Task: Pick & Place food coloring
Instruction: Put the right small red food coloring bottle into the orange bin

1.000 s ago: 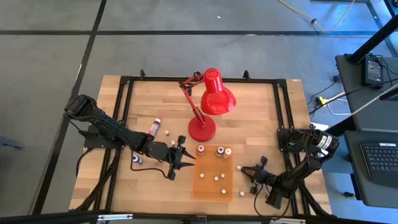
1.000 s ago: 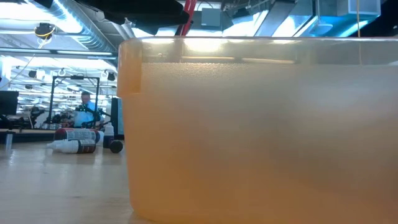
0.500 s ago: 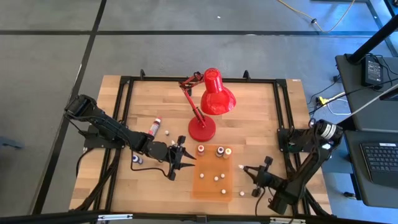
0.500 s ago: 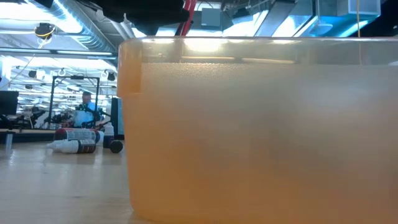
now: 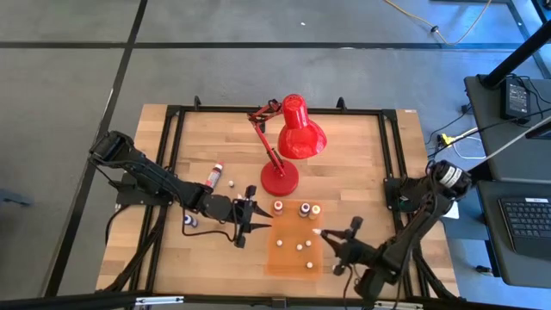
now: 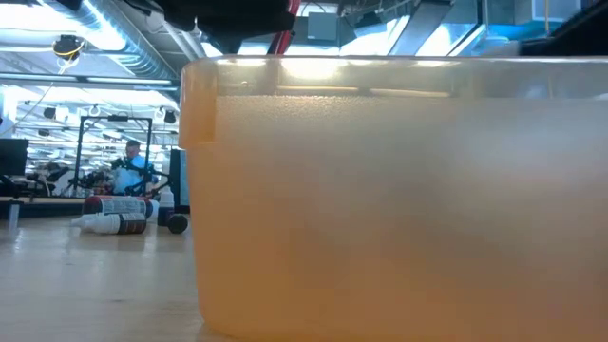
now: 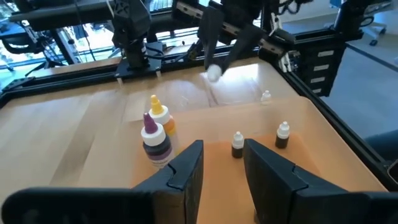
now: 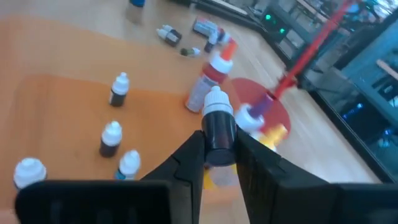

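Now right tool (image 5: pixel 328 251) pinching dark bottle (image 8: pixel 218 127) over orange tray (image 5: pixel 284 263) holding several bottles; left tool (image 5: pixel 256 221) spread.

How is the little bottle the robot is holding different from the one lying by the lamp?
The held bottle is tipped sideways, pinched in the right gripper over the orange tray; the lying bottle rests on its side on the table. The held one is dark, the lying one red. Both have white caps.

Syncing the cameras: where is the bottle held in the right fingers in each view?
High: bottle above tray edge.
Low: not visible; tray fills it.
Left wrist: blurred bottle, beyond tray.
Right wrist: bottle between fingers.
Shared landmark: orange tray.
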